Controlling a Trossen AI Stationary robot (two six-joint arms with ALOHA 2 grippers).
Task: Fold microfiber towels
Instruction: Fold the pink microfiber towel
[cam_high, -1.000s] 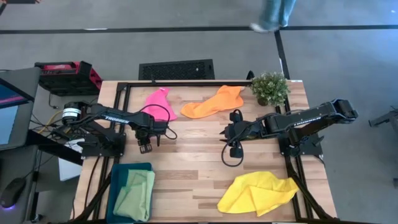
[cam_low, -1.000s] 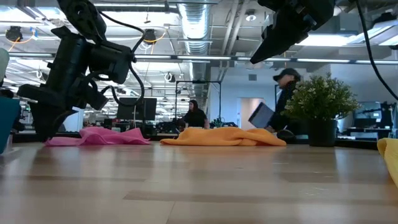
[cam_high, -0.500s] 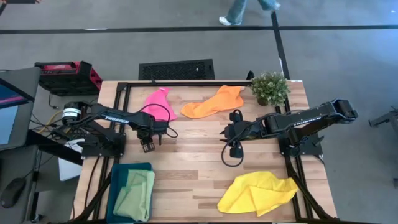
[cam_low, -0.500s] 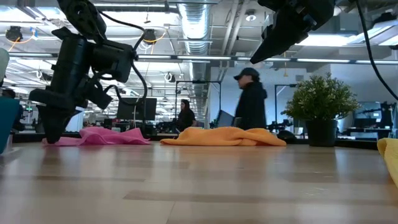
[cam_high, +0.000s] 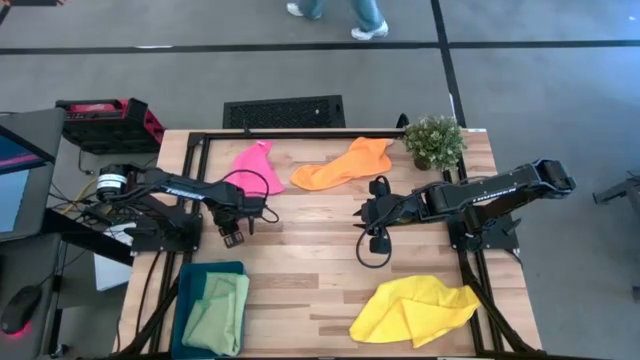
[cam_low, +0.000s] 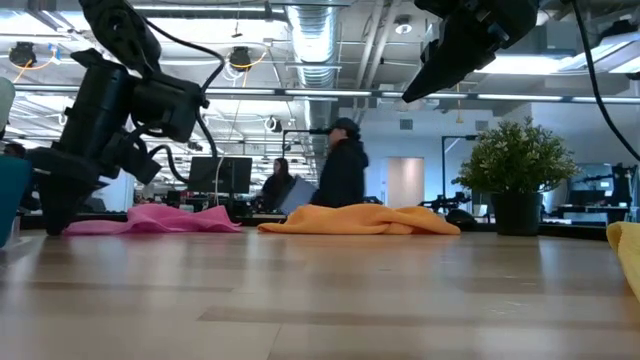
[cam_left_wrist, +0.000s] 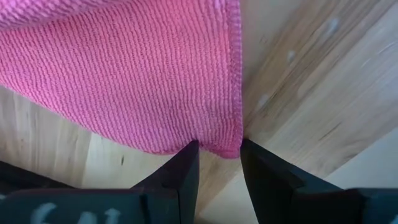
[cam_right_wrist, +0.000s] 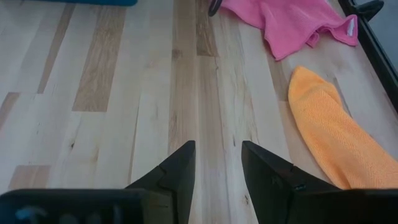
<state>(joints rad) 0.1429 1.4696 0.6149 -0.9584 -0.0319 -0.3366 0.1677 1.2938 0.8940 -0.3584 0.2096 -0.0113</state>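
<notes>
Light wood-plank bench (cam_high: 320, 270) w/ black metal frame along edges. Small green potted plant in dark pot (cam_high: 434, 141) at far right corner. Teal rectangular plastic bin (cam_high: 190, 285) at near left corner. Black floor vent grille (cam_high: 284, 111) just behind bench; red and black case (cam_high: 108, 122) on floor to the left. Person in dark jacket and cap (cam_low: 342, 172) in room beyond; only legs in jeans (cam_high: 345, 12) show from above.
</notes>
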